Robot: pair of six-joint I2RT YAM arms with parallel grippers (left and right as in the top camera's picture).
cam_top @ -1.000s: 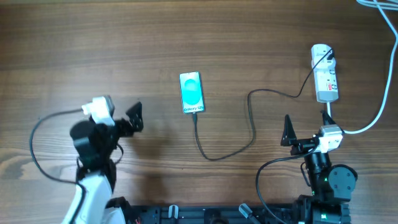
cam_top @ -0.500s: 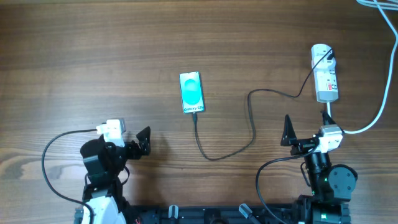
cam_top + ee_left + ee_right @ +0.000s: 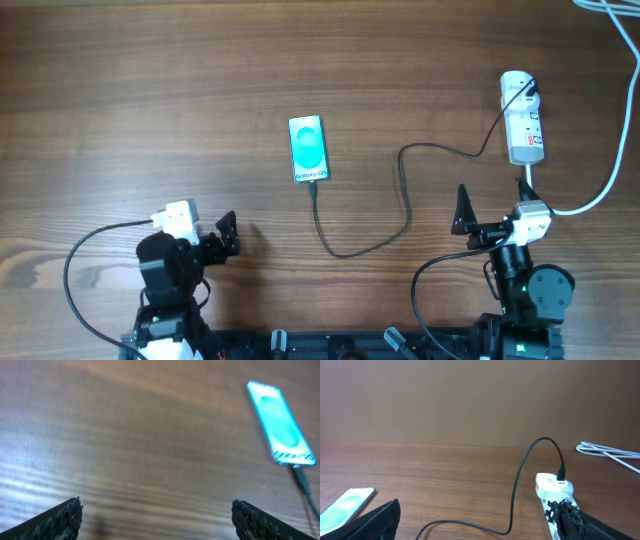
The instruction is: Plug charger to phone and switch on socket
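Phone (image 3: 308, 149) flat on table (image 3: 150, 80), centre of overhead frame, cyan screen up. Charger (image 3: 403, 190) tip meets phone's lower edge, looks seated. Cable loops down, right, then up to socket (image 3: 522, 130) at upper right, plug in its top end. Socket switch position: cannot tell. Left gripper (image 3: 156, 504) at lower left, fingers spread wide, nothing between. Right gripper (image 3: 475, 506) at lower right, just below socket, likewise wide apart, empty. Thick white cable (image 3: 580, 208) curves along right edge.
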